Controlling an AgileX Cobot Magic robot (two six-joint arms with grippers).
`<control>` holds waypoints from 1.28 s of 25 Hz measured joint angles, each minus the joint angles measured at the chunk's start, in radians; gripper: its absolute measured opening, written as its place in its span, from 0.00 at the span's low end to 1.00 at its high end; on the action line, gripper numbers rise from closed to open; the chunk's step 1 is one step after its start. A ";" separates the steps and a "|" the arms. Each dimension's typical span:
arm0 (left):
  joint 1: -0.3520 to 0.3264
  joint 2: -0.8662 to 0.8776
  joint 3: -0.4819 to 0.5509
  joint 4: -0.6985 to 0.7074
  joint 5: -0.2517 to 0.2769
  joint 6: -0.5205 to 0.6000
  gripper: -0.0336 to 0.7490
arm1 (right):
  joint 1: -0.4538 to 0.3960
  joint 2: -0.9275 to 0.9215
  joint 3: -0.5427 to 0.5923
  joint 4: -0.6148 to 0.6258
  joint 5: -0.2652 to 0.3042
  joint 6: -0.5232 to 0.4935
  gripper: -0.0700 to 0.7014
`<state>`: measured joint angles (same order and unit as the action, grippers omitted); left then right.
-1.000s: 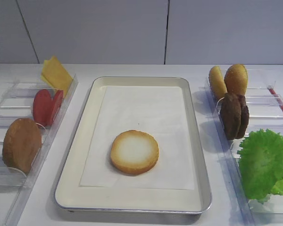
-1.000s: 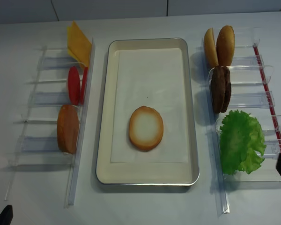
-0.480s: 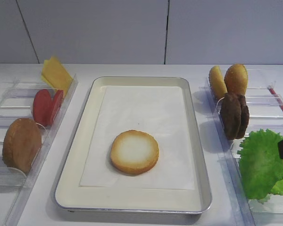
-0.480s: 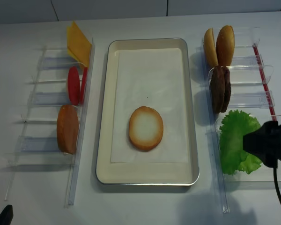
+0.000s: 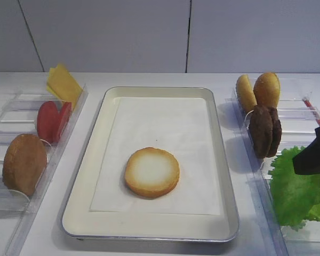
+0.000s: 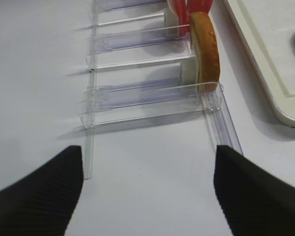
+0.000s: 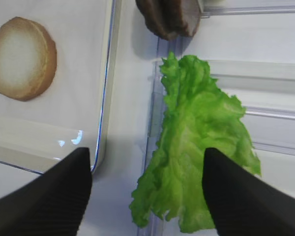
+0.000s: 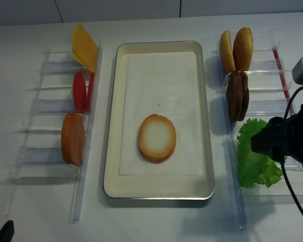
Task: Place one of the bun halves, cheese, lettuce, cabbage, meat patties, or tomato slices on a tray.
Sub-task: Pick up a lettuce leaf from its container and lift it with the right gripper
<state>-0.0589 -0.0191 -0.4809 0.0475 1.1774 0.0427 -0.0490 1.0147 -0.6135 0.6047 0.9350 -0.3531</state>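
Right now, by item:

R jaws: apart, nothing between them. In the right wrist view the two black ribbed fingers [image 7: 238,196] stand either side of the bright green frilly lettuce leaf [image 7: 199,147]; no contact that I can see, looks like hovering above it.
R gripper [image 7: 147,191]: over the clear plastic compartment bin [image 8: 293,108] on the right, above the lettuce's near part.
L jaws: apart, empty; black fingers [image 6: 34,191] over bare white table w/ nothing between.
L gripper [image 6: 147,187]: parked short of the left clear bin [image 6: 152,98], near the upright golden-brown bun half [image 6: 206,51].
Lettuce: lying in the right bin, just beside the tray's right rim, not lifted.
Tray: large rectangular silver metal tray w/ white paper liner [image 5: 154,122], holds one flat round bun half, pale toasted face up [image 5: 152,172].
Step (my read): approach to pick the lettuce; grasp not yet made.
Next move calls for: drop lower so the fingers straddle the leaf, close gently since the leaf looks thin and floppy, lift clear of the bin wall, carry left over the tray, prob. onto the bun.
Dark brown rough meat patties [image 5: 265,130]: upright in the next compartment back, close by; keep clear.
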 joint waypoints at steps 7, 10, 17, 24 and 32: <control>0.000 0.000 0.000 0.000 0.000 0.000 0.72 | 0.000 0.046 0.000 0.036 -0.024 -0.033 0.65; 0.000 0.000 0.000 0.000 0.000 0.000 0.72 | 0.000 0.063 -0.002 0.037 -0.035 -0.035 0.64; 0.000 0.000 0.000 0.000 0.000 0.000 0.72 | 0.000 0.118 -0.002 0.033 -0.046 -0.035 0.55; 0.000 0.000 0.000 0.000 0.000 0.000 0.72 | 0.000 0.118 -0.002 0.042 -0.040 -0.035 0.17; 0.000 0.000 0.000 0.000 0.000 0.000 0.72 | 0.000 0.061 -0.078 0.042 0.038 -0.033 0.16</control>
<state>-0.0589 -0.0191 -0.4809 0.0475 1.1774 0.0427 -0.0490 1.0755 -0.6913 0.6462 0.9735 -0.3860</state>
